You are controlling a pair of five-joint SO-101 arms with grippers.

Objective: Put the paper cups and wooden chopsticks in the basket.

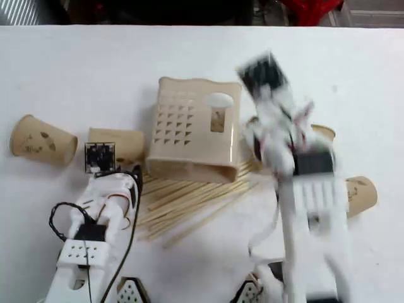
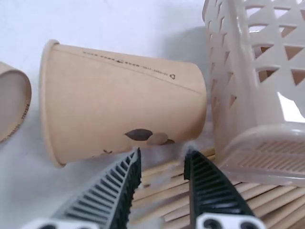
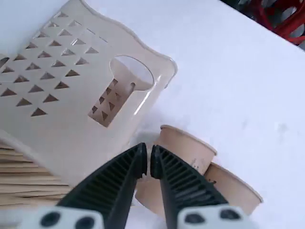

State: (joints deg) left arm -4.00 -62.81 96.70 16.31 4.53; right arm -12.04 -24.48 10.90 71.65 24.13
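Note:
A beige basket (image 1: 196, 129) with triangle cut-outs lies in the middle of the table, on top of a spread of wooden chopsticks (image 1: 189, 202). A paper cup (image 2: 124, 102) lies on its side just past my left gripper (image 2: 163, 160), which is open and holds nothing; it hovers over chopsticks (image 2: 190, 200) next to the basket (image 2: 257, 71). Another cup (image 1: 41, 140) lies farther left. My right gripper (image 3: 147, 153) is shut with nothing in it, above two cups (image 3: 183, 148) (image 3: 233, 186) beside the basket (image 3: 71, 81).
The left arm (image 1: 95, 221) comes in from the near left edge and the right arm (image 1: 303, 183) from the near right. One more cup (image 1: 360, 192) lies by the right arm. White table stretches bare behind the basket.

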